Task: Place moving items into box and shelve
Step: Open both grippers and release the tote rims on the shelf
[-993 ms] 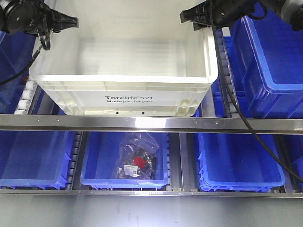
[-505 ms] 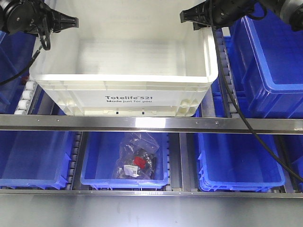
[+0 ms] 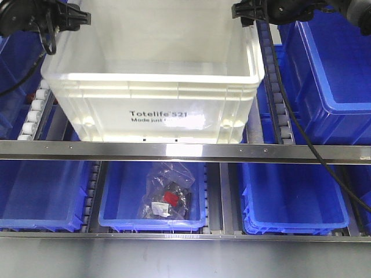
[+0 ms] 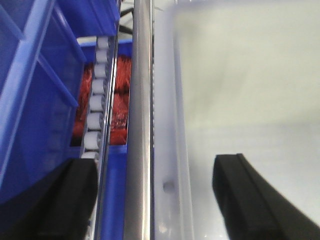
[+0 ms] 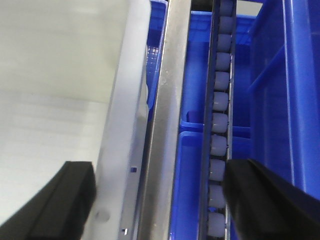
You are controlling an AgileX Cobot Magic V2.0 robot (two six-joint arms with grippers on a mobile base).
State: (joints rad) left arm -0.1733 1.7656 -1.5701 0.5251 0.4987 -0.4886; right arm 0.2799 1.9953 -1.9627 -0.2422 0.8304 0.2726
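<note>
White plastic box (image 3: 153,87), "Totelife 521" print facing front, sits on upper tier of the shelve (image 3: 185,152), across the roller tracks, btwn blue bins: one to its right (image 3: 333,75), more on the tier below (image 3: 293,200). Long axis runs left-right; open mouth up. Interior looks empty in front view, no moving items visible anywhere.

Key relation: each pincer sits at one end wall of the box, at rim height, toward the back. Left pincer (image 3: 78,18) at left end, right pincer (image 3: 243,10) at right end, so both equally near, box squarely btwn them. Judgement: any push deeper would go along the rollers, away from the front rail, w/ both arms moving together.

Front view gives overall layout but pincer tips too small to read. Left wrist cam shows left pincer (image 4: 165,192) spread, fingers straddling box wall and silver rail (image 4: 140,100), not pinching. Right wrist cam shows right pincer (image 5: 160,197) likewise spread astride white rim, rail and rollers (image 5: 220,125). Contact w/ the wall: can't tell.
</note>
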